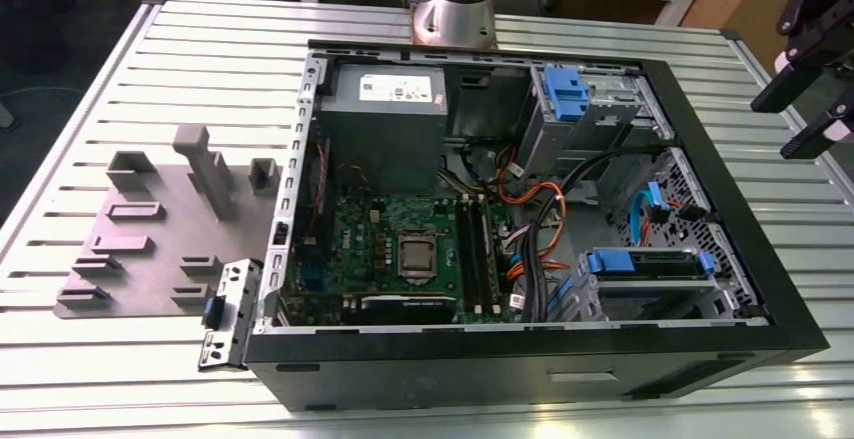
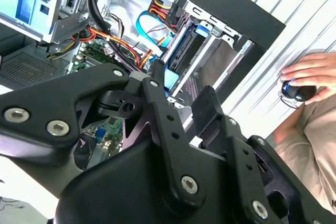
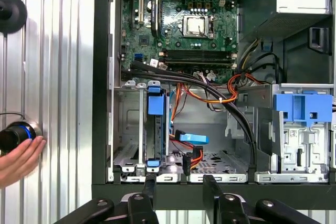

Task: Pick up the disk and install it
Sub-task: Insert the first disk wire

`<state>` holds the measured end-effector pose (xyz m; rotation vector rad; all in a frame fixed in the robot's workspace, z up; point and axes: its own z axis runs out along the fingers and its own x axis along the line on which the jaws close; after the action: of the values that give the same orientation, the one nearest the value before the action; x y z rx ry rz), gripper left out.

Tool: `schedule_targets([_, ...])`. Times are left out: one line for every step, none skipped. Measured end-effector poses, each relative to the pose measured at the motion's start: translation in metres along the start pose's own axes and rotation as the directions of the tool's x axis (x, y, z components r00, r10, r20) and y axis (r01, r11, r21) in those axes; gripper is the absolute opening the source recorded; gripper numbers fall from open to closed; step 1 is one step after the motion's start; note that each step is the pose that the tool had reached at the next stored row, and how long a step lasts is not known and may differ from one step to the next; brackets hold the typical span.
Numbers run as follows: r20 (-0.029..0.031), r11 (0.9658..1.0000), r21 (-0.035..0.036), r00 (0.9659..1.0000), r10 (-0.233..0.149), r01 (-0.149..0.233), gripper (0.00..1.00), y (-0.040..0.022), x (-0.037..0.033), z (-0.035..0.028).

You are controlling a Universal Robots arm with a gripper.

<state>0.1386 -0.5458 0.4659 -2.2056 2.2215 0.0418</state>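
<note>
The disk (image 1: 647, 262) sits in the lower drive cage of the open computer case (image 1: 747, 349), its blue carrier rail facing out. In the first wrist view the disk (image 3: 156, 129) stands edge-on in its slot, with blue tabs at both ends. The second wrist view has the disk (image 2: 184, 51) as a dark slab beside silver cage walls. My gripper (image 1: 797, 119) hangs off the case's side at the exterior view's right, above the table and apart from the disk. It is open and empty, fingers (image 3: 150, 190) spread just outside the case wall, in line with the cage.
A person's hand (image 3: 18, 158) rests on a dark knob on the slatted table (image 1: 80, 379) beside the case. A grey fixture plate (image 1: 160, 219) with blocks lies at the exterior view's left. Orange and black cables (image 3: 210, 95) cross near the cage. A blue clip (image 1: 565, 94) fills the upper bay.
</note>
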Motion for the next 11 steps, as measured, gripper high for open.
schedule_targets([0.0,1.0,0.0,1.0,0.0,0.0,0.48,0.0,0.0,0.0])
schedule_targets([0.0,1.0,0.0,1.0,0.0,0.0,0.48,0.0,0.0,0.0])
schedule_targets([0.0001,1.0,0.0,1.0,0.0,0.0,0.48,0.0,0.0,0.0004])
schedule_targets([0.0001,1.0,0.0,1.0,0.0,0.0,0.48,0.0,0.0,0.0009])
schedule_targets([0.0,1.0,0.0,1.0,0.0,0.0,0.48,0.0001,0.0,0.0015])
schedule_targets([0.0,1.0,0.0,1.0,0.0,0.0,0.48,0.0006,0.0001,0.0022])
schedule_targets([0.0,1.0,0.0,1.0,0.0,0.0,0.48,0.0013,0.0001,0.0029])
schedule_targets([-0.0001,1.0,0.0,1.0,0.0,0.0,0.48,0.0022,0.0001,0.0036])
schedule_targets([-0.0002,1.0,0.0,1.0,0.0,0.0,0.48,0.0033,0.0001,0.0045])
schedule_targets([0.0,1.0,0.0,1.0,0.0,0.0,0.48,0.0041,0.0002,0.0057])
schedule_targets([0.0001,1.0,0.0,1.0,0.0,0.0,0.48,0.0047,0.0003,0.007])
